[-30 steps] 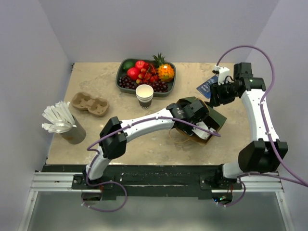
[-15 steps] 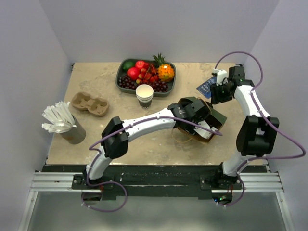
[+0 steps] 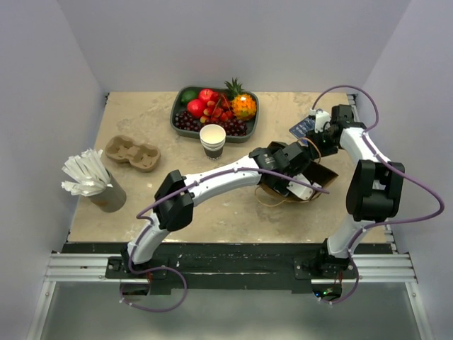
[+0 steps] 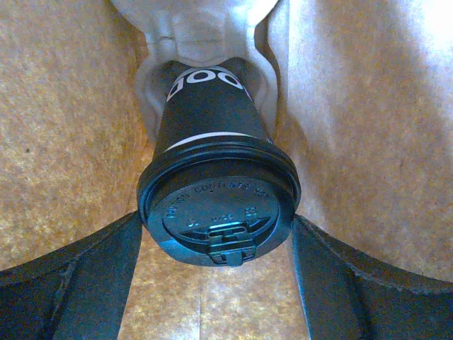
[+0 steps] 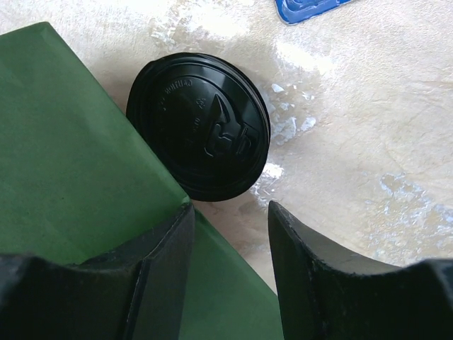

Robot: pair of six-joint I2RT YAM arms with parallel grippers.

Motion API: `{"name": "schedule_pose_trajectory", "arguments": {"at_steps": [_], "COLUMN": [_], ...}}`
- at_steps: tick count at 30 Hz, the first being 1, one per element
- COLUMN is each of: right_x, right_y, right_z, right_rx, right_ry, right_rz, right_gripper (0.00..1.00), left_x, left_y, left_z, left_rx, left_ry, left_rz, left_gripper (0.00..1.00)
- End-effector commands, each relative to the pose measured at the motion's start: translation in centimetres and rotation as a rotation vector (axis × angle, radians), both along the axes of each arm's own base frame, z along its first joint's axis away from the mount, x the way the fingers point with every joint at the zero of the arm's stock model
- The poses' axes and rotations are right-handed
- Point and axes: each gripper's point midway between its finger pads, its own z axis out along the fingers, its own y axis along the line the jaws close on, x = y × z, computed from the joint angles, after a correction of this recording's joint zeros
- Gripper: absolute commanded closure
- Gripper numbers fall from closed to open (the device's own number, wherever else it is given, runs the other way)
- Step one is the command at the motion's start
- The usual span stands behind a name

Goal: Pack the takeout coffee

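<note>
1. The left gripper is inside the paper bag. Its fingers press the lid rim of the takeout coffee, probably so the base can seat deep.
2. The right gripper hangs parted and empty by a second lidded coffee cup.

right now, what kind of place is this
Likely a mock café takeout counter: stack of paper cups, pulp cup carrier, and a lidded coffee cup in a paper bag.
</note>
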Motion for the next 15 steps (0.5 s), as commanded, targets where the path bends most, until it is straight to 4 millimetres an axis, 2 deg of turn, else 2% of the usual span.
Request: {"name": "schedule_pose_trajectory", "arguments": {"at_steps": [1,3,9,15], "right_x": [0.0,0.1,0.8,-0.6], "right_y": [-0.3,-0.2,0.3,0.9], "right_z": [0.2,0.7,1.8,1.6], "right_rx": [-0.020,-0.014,0.018,0.050], "right_ry": [-0.029,-0.053,-0.102,-0.075], "right_rz": [-0.003,-0.011,-0.024,-0.012], "right_gripper": [0.49,0.47,0.46,0.46], "left_x": [-0.4,-0.6,-1.0,-0.6], "left_y": [-0.3,-0.2,0.8,0.2], "left_z": [0.8,1.0,-0.7,-1.4], "left_rx": [-0.013,-0.013,0.042,0.038], "left_ry": [0.044,0.057,0.102,0.093], "left_rz": [0.005,0.004,0.018,0.013], "left_gripper": [1.00,1.00,1.00,1.00]}}
